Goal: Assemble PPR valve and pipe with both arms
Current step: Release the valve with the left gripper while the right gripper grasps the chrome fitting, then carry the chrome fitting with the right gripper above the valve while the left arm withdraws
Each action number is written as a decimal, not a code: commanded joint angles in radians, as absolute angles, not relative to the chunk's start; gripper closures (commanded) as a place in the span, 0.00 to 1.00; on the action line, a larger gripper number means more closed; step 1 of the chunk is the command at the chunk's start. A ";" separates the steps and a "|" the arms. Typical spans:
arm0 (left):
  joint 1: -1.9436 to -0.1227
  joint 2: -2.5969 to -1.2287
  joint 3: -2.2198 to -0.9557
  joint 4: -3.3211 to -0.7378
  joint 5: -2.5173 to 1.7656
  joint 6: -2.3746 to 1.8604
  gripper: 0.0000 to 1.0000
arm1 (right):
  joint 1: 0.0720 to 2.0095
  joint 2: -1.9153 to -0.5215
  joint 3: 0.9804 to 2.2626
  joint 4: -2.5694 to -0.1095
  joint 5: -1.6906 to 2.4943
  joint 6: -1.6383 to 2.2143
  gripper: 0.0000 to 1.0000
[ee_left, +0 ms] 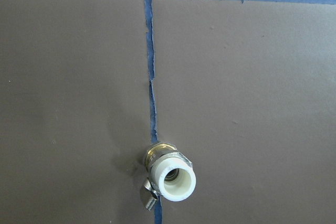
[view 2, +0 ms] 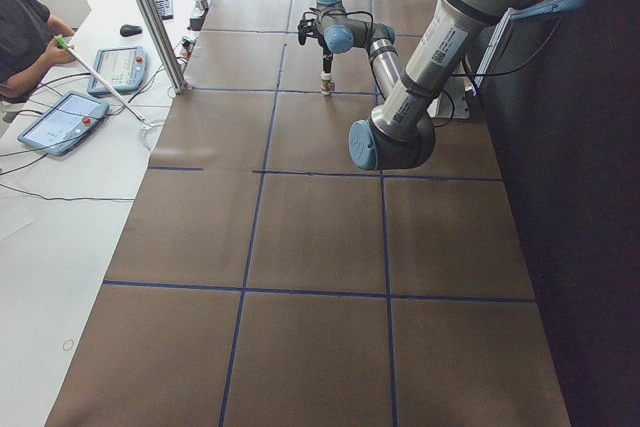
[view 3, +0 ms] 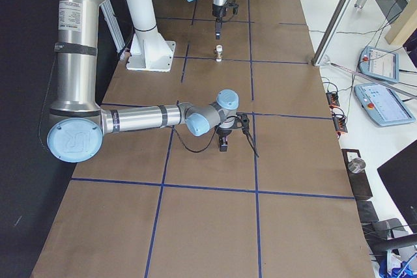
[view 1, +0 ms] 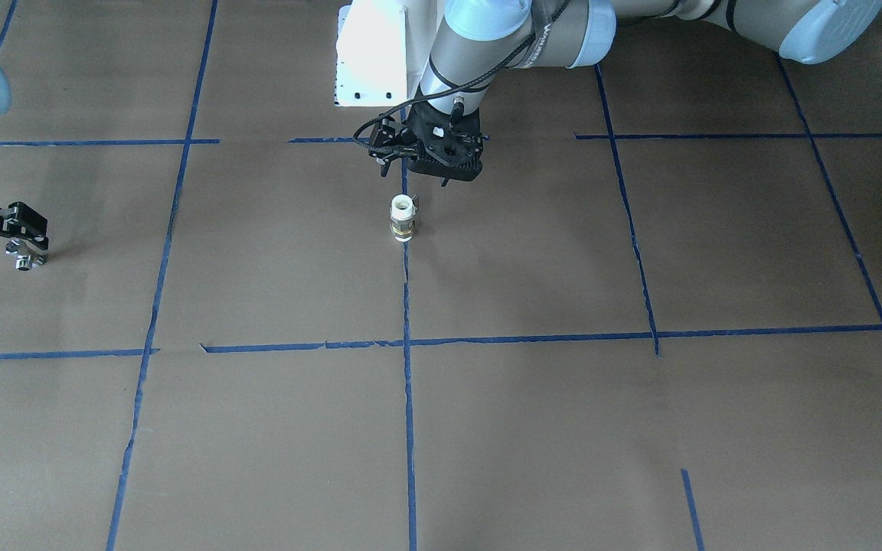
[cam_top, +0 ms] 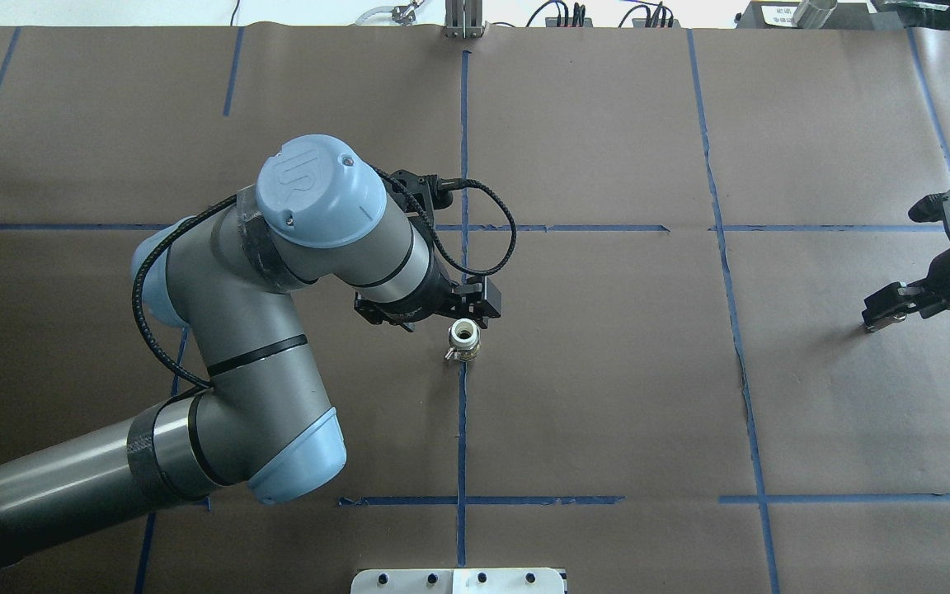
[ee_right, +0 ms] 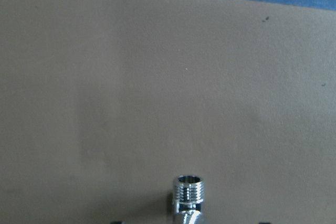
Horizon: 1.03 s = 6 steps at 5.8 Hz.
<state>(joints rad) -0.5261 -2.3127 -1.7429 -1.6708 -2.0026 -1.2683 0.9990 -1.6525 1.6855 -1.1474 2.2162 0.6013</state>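
PPR valve upright on the worktop, astride a blue tape line; left pincer above and just beside it, jaws apart, not touching; pipe well apart on the robot's right, between the spread tips of the right pincer, whose jaws are likewise apart.

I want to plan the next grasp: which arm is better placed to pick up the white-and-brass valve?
Left. The left gripper hangs just beside the upright valve. The right gripper is far away across the table's other side, at the small silver fitting.
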 commanded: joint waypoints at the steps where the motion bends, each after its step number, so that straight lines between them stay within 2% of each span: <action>1: -0.531 -2.312 -1.752 -1.672 -2.003 -1.269 0.05 | 0.997 -1.652 1.684 -1.147 2.214 0.601 0.93; 2: -0.538 -2.310 -1.761 -1.671 -2.003 -1.270 0.05 | 0.997 -1.652 1.689 -1.146 2.215 0.600 1.00; 3: -0.541 -2.298 -1.772 -1.671 -2.003 -1.269 0.05 | 0.997 -1.652 1.697 -1.146 2.215 0.598 1.00; 4: -0.557 -2.272 -1.813 -1.671 -2.003 -1.269 0.05 | 0.997 -1.651 1.756 -1.149 2.226 0.601 1.00; 5: -0.575 -2.244 -1.863 -1.671 -2.005 -1.269 0.05 | 0.983 -1.635 1.869 -1.160 2.238 0.659 1.00; 6: -0.584 -2.196 -1.923 -1.671 -2.005 -1.269 0.05 | 0.883 -1.547 1.964 -1.163 2.240 0.966 1.00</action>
<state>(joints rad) -0.5729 -2.2373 -1.8680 -1.6705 -2.0045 -1.2686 0.9598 -1.6157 1.8626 -1.1577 2.2347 0.7274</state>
